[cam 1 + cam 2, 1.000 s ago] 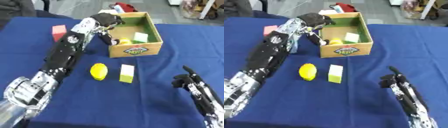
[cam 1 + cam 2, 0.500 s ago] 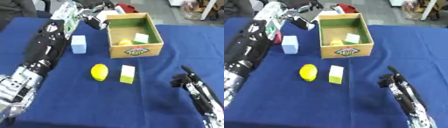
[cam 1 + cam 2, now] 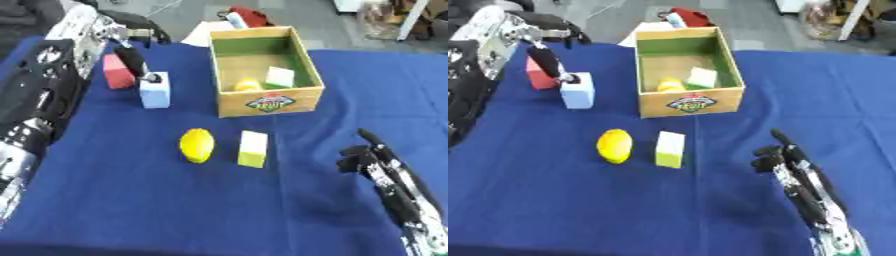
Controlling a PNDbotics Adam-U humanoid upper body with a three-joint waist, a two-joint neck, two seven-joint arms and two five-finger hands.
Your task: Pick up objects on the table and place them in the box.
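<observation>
Your left hand (image 3: 131, 47) sits over the far-left cluster, fingers extended and holding nothing, one fingertip on top of the pale blue block (image 3: 155, 91); red block (image 3: 115, 71) just beside it; box (image 3: 302, 65) already holds a yellow piece and a light block; lemon (image 3: 197, 145) and yellow-green block (image 3: 252, 149) wait in front of the box; you're likely at the reach step for the blue block; next, curl round it, lift, carry right over the box wall; right hand (image 3: 376, 162) idle lower right, fingers relaxed open.

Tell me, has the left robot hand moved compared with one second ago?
Yes. The left robot hand has moved left, away from the box, and is now above the light blue block.
</observation>
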